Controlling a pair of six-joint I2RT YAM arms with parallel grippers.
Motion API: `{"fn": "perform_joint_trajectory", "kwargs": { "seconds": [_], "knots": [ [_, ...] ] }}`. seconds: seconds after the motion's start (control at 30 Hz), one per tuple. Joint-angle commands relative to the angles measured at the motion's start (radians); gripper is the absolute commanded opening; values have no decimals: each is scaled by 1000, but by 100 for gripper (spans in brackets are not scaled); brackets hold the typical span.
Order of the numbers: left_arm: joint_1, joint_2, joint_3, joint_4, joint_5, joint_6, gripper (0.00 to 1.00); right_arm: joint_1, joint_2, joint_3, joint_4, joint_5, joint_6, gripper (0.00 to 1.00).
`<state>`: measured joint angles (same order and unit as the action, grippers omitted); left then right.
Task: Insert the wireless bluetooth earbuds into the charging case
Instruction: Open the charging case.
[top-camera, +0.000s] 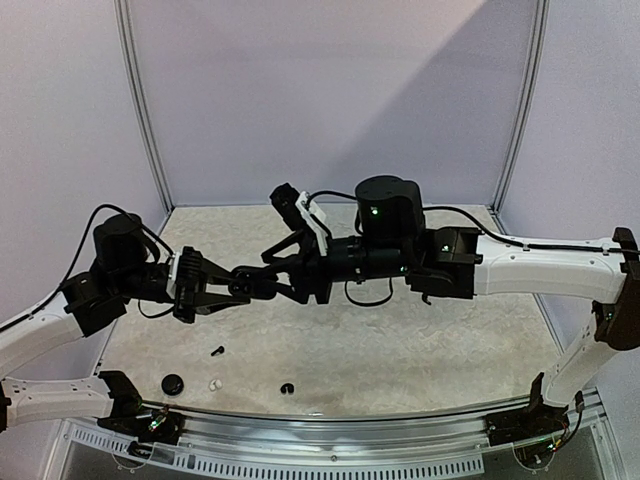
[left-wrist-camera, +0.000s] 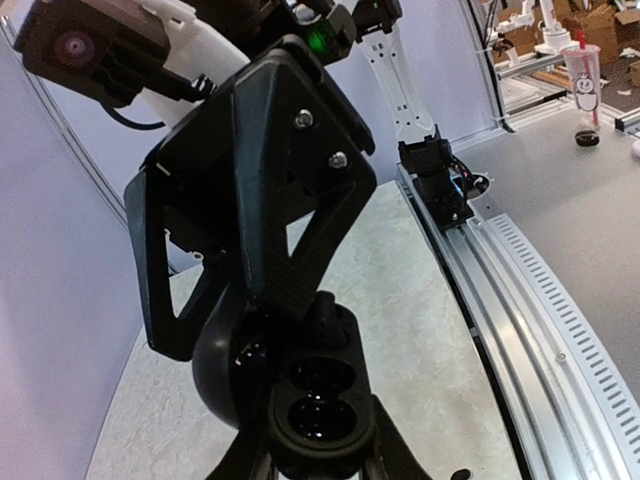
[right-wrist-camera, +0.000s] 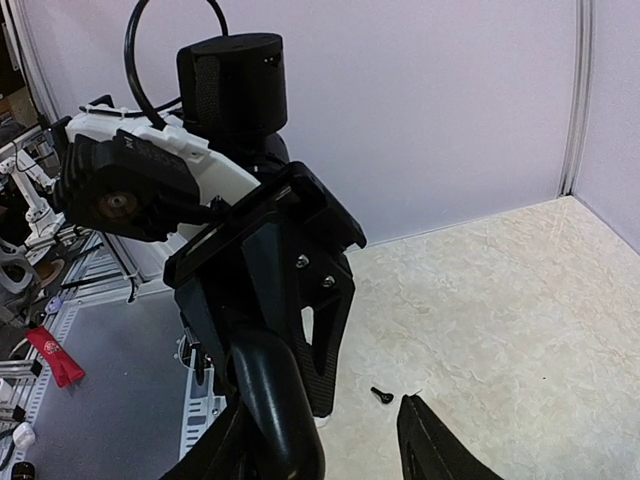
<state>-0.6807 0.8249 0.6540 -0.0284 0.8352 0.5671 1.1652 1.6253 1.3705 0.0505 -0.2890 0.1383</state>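
A: Left gripper (top-camera: 232, 290) clamps the charging case (left-wrist-camera: 318, 402), wells (left-wrist-camera: 322, 378) open and seemingly empty. Earbuds (top-camera: 217, 350) lie loose on the table (top-camera: 420, 340) beneath.

B: Right gripper (top-camera: 268, 278) has its fingers parted beside it; gripping or not, we can't tell. We'd hold the case level first. Our left wrist view shows those wells.

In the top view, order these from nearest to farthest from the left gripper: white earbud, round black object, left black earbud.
1. Left black earbud, just below the left gripper.
2. White earbud, nearer the front edge.
3. Round black object, front left.
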Motion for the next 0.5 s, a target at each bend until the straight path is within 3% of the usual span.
{"fn": "perform_joint_trajectory", "kwargs": {
  "seconds": [0.0, 0.2, 0.47],
  "knots": [
    [-19, 5, -21, 132, 51, -193, 0, -37, 33, 24, -28, 43, 27, 51],
    [-14, 13, -72, 269, -1, -543, 0, -47, 59, 37, -28, -4, 45, 54],
    [-5, 13, -119, 297, -24, -672, 0, -57, 90, 54, 1, -50, 69, 56]
  ]
}}
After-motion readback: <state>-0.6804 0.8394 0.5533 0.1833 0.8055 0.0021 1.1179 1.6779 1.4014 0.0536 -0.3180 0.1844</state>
